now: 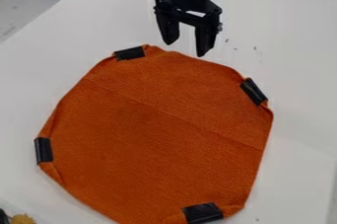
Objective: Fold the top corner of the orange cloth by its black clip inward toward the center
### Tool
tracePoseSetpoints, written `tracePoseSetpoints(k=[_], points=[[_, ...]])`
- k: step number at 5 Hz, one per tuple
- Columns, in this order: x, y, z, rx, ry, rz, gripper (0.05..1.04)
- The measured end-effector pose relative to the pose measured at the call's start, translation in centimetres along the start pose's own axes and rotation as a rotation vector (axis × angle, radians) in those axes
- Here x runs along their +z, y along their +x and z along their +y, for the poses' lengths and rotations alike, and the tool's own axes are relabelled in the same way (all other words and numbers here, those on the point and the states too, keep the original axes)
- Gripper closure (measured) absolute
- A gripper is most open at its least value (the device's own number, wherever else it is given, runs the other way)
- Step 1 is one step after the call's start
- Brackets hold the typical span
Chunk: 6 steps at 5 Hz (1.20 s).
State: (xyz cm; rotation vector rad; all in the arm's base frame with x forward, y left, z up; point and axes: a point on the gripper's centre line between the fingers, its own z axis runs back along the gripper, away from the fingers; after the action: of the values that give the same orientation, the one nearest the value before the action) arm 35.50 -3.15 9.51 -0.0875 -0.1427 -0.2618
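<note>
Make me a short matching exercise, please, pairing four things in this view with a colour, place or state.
1. Gripper
2. Cloth
3. Clips
4. Table

A. Orange, spread out with a crease across it
B. White, underneath the rest
C. Open, near the cloth's far edge
D. At four spots around the cloth's edge

Pairs: 1-C, 2-A, 3-D, 4-B

A white table [297,45] bears a few dark specks [255,48]. At the lower-left corner, a yellowish thing [22,219] sits beside a black object [3,216].
</note>
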Motion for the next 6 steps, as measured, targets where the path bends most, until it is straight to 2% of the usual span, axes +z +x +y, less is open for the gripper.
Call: tracePoseSetpoints(k=[1,2,3,4,5,6], points=[[-1.0,-0.3,0.0,-0.002,-0.005,0.025,0.085],[-1.6,-0.6,1.7,0.002,-0.003,0.021,0.085],[-3.2,-1.1,5.8,-0.020,-0.015,0.018,0.085],[-4.5,-0.8,10.0,-0.062,-0.023,-0.002,0.085],[-5.8,-0.3,13.4,-0.083,-0.017,0.002,0.085],[-6.4,0.7,15.1,-0.117,-0.017,0.011,0.085]])
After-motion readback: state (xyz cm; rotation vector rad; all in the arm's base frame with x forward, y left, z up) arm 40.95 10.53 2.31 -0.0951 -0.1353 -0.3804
